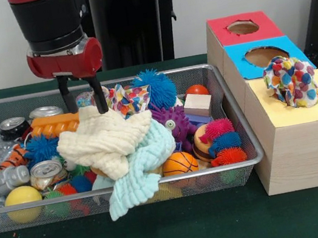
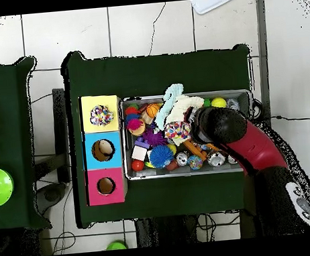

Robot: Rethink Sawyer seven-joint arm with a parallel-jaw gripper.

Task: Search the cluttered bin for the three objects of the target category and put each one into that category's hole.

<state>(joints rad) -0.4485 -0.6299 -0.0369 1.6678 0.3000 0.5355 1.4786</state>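
My gripper (image 1: pixel 83 98) hangs open over the left-middle of the wire bin (image 1: pixel 235 112), its two black fingers apart and nothing held. The fingertips (image 1: pixel 102 104) reach the back edge of a cream knitted cloth (image 1: pixel 106 142) lying on top of the clutter. A mint cloth (image 1: pixel 141 174) lies under it and droops over the bin's front rim. A multicoloured patterned cloth (image 1: pixel 128 98) sits just right of the gripper. Another patterned cloth (image 1: pixel 291 80) is stuffed in the hole of the yellow box (image 1: pixel 297 131). In the overhead view the arm (image 2: pixel 218 124) hides the gripper.
The bin holds soda cans (image 1: pixel 46 173), a yellow ball (image 1: pixel 22 197), a mini basketball (image 1: pixel 179 163), a blue spiky ball (image 1: pixel 153 88), a purple toy (image 1: pixel 175 122) and a wooden block (image 1: pixel 198 104). Blue (image 1: pixel 243 70) and red (image 1: pixel 224 36) hole boxes stand behind the yellow one.
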